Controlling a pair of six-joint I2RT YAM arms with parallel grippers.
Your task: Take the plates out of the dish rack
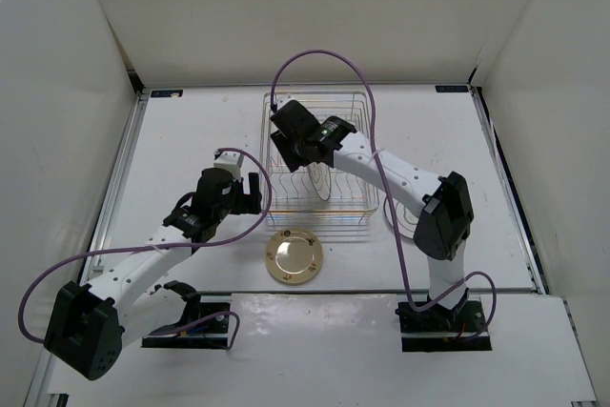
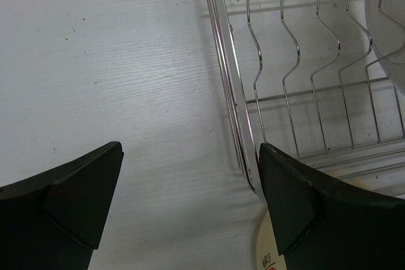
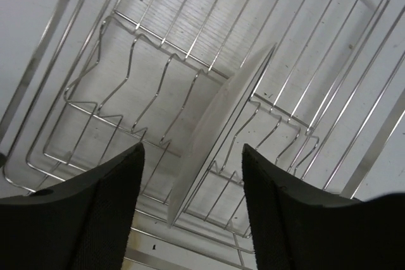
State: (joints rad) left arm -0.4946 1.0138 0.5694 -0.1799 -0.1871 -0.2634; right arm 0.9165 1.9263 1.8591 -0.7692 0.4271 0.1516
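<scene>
Only from the right wrist is 1 plate (image 3: 215,124) seen straddled, ungripped, by the parted right gripper (image 3: 191,148); the left gripper (image 2: 190,150) is spread wide, empty.

A golden-tan plate (image 1: 294,256) with a pale shiny centre is shown on a white table (image 1: 191,131), a white plate (image 3: 215,131) is seen in a silver wire dish rack (image 1: 315,94), and purple cables (image 1: 324,51) are trailed along white arms (image 1: 381,164) with black joints.
</scene>
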